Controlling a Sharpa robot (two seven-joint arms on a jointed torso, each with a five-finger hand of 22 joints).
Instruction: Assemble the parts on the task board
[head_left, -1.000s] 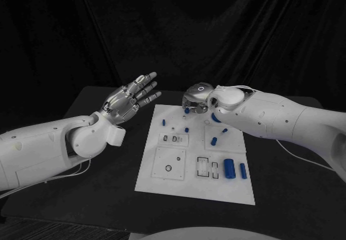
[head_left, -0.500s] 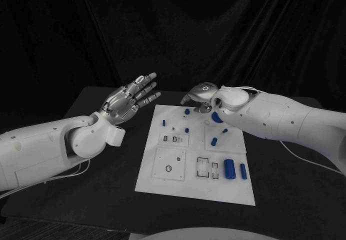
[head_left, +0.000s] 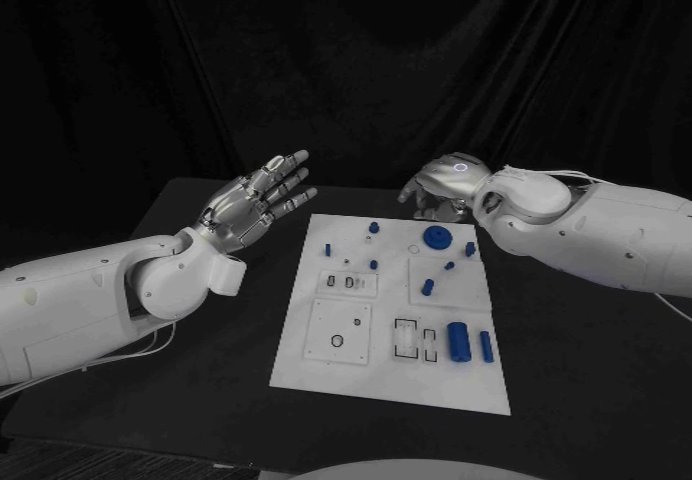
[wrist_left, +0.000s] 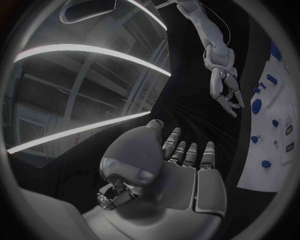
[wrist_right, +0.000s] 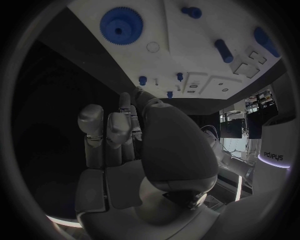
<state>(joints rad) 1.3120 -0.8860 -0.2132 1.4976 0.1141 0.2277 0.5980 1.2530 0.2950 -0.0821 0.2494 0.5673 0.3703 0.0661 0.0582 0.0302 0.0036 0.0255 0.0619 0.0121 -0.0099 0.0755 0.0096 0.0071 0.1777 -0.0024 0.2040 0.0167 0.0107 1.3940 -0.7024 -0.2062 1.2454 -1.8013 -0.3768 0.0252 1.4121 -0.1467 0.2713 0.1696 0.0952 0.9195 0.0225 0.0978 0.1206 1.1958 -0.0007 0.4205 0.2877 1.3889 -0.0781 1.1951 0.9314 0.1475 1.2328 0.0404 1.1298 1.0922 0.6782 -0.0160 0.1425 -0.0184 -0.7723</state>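
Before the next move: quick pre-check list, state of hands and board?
1. Right hand empty: ok. The right wrist view shows its fingers partly curled with nothing between them.
2. Right hand clear of the task board: ok. It hovers past the far edge.
3. Left hand out of the way: ok. It is raised, fingers apart, off the board's left side and holding nothing.
4. Blue gear seated on the board: cannot tell. It lies flat near the far edge, but its engagement is too small to judge.
5. Parts left to assemble: not ok. The large blue cylinder and a slimmer blue pin lie loose at the near right.
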